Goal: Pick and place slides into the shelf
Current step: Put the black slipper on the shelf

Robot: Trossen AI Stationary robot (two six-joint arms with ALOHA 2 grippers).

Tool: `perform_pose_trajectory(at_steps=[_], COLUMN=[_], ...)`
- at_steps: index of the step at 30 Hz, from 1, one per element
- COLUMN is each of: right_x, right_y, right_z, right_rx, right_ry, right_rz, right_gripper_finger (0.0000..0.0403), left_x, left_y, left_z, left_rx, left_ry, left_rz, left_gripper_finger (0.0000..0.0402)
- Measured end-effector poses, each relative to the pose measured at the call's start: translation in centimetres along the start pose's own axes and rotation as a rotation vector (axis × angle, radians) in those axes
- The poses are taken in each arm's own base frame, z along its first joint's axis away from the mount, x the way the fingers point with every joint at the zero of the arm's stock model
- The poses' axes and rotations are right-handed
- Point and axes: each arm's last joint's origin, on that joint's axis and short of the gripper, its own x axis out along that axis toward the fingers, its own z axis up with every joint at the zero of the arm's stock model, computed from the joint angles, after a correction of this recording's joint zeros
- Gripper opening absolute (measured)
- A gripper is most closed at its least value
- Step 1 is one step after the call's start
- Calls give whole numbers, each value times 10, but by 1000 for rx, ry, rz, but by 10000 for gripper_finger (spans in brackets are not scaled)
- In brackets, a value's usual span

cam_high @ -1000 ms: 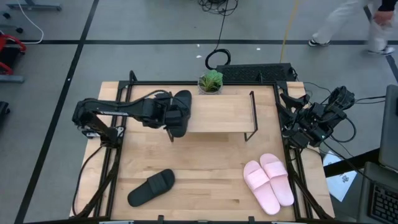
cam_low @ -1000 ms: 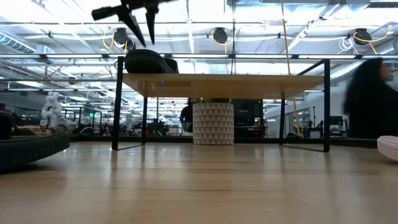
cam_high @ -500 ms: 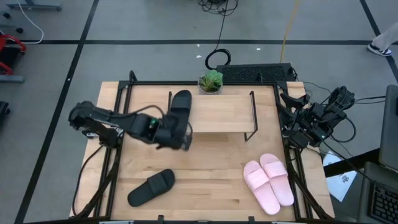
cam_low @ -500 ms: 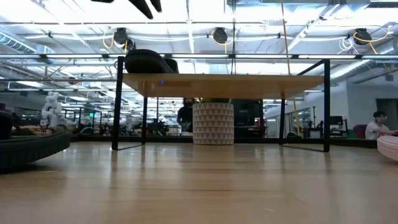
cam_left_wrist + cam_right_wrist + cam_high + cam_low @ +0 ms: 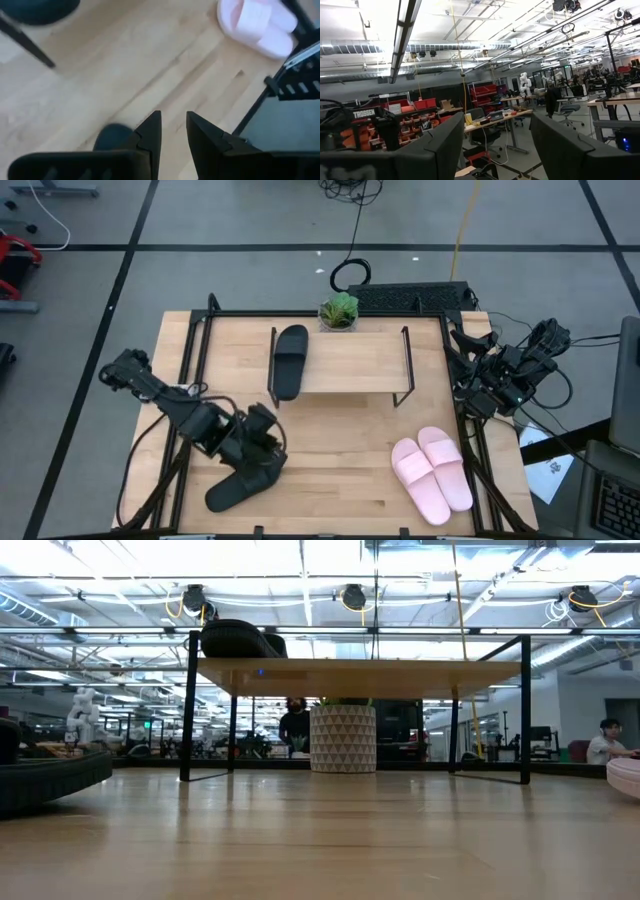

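One black slide (image 5: 289,360) lies flat on the left end of the shelf (image 5: 350,360), sole down on the plank top (image 5: 360,670); in the low view this slide (image 5: 238,640) shows above the plank. The other black slide (image 5: 240,485) lies on the table near the front-left. My left gripper (image 5: 266,452) is open and hovers over that slide's far end (image 5: 112,137). The pink pair (image 5: 432,473) lies side by side at the table's front-right. My right gripper (image 5: 495,145), open, is parked at the table's right edge.
A small potted plant (image 5: 339,312) stands behind the shelf, at the table's far edge. A black metal frame (image 5: 190,370) runs along the table's sides. Bare wood (image 5: 340,450) lies between the black slide and the pink pair.
My left gripper has drawn back from the shelf's left end, moved toward the table's near edge and come over the black slide on the table, staying open. The black slide on the shelf has stayed where it lay.
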Motion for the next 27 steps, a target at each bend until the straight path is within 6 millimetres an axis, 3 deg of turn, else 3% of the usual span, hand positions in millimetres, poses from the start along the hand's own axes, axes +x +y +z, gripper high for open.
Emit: perform_pose_trajectory(at_steps=[8, 21, 27], right_x=[0, 0, 0], right_y=[0, 8, 8], right_z=[0, -6, -7], right_rx=[0, 132, 186], right_ry=[1, 29, 31], right_rz=[3, 32, 32], right_gripper_finger=[220, 219, 219], left_x=[13, 55, 58], left_y=[8, 52, 61], left_z=[-34, -76, -94], left_rx=[191, 748, 957], left_ry=[178, 484, 535], left_rz=[27, 147, 133], left_gripper_finger=[88, 88, 88])
